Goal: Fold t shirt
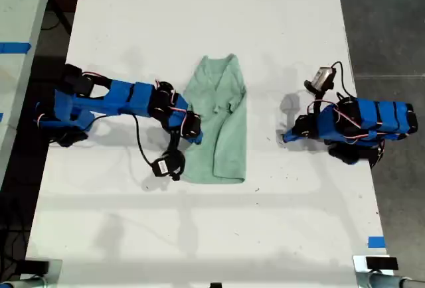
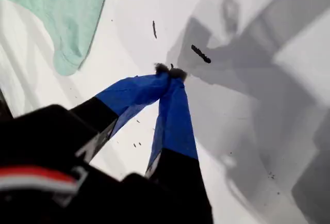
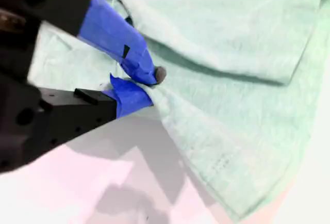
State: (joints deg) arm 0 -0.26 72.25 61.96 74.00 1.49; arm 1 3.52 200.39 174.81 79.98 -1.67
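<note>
The t shirt (image 1: 219, 123) is lying on the white table (image 1: 199, 9), roughly at the middle of the exterior view, folded lengthwise into a narrow strip with its neck end towards the top of that view and its hem towards the bottom. It is wrinkled, with a bunched fold showing near its middle.

My second gripper (image 3: 147, 82) is pinching the shirt's edge: in the second wrist view the blue-taped jaws are closing together on a ridge of the mint cloth (image 3: 232, 90), with the fabric draping away from the tips and one flap folded over the layer beneath. In the exterior view this gripper (image 1: 194, 129) is sitting at the shirt's edge on the exterior view's left, its blue arm reaching in from that side.

My first gripper (image 2: 170, 72) is sitting well apart from the shirt, over bare table. Its jaws are meeting at the tips with nothing between them, and only a corner of the shirt (image 2: 67, 12) is showing beyond them in the first wrist view. In the exterior view this gripper (image 1: 287, 135) is pointing towards the shirt from the exterior view's right, with its arm drawn back near the table's edge on that side
</note>
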